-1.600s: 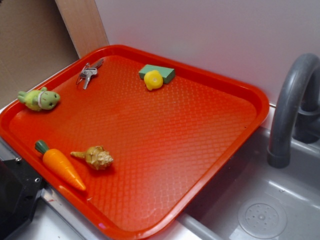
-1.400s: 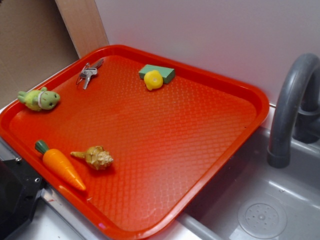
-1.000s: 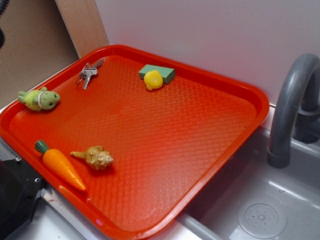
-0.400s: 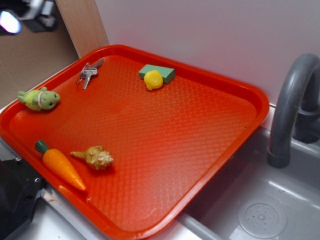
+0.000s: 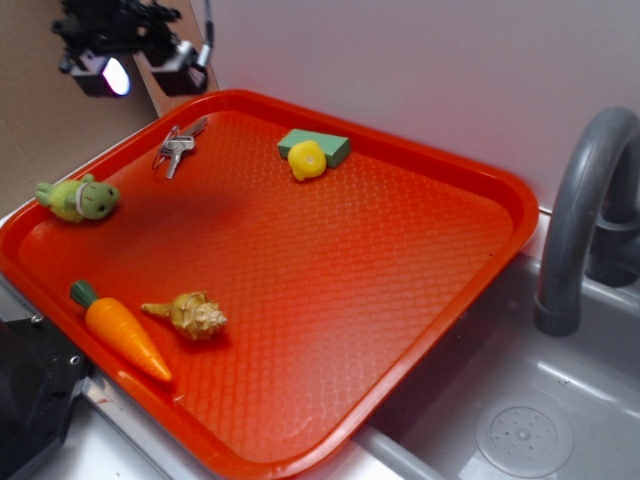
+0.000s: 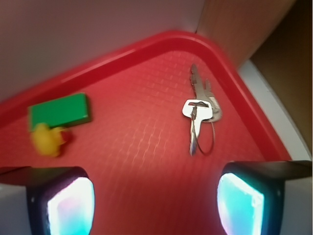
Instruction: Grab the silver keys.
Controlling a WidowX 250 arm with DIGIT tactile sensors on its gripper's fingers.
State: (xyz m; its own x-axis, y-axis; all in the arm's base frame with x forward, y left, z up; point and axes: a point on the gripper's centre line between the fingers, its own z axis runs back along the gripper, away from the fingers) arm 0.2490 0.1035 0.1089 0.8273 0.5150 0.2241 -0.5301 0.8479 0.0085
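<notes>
**Claw hangs open above the tray's far left corner**

In the exterior view the claw hovers at upper left, fingers spread apart and empty, above and left of the silver keys. These lie flat in the far left corner of the red tray. Only this view shows the plush toy, carrot and grey faucet. The wrist view shows the silver keys between the fingertips, ahead of them, and the green block at left.
</notes>
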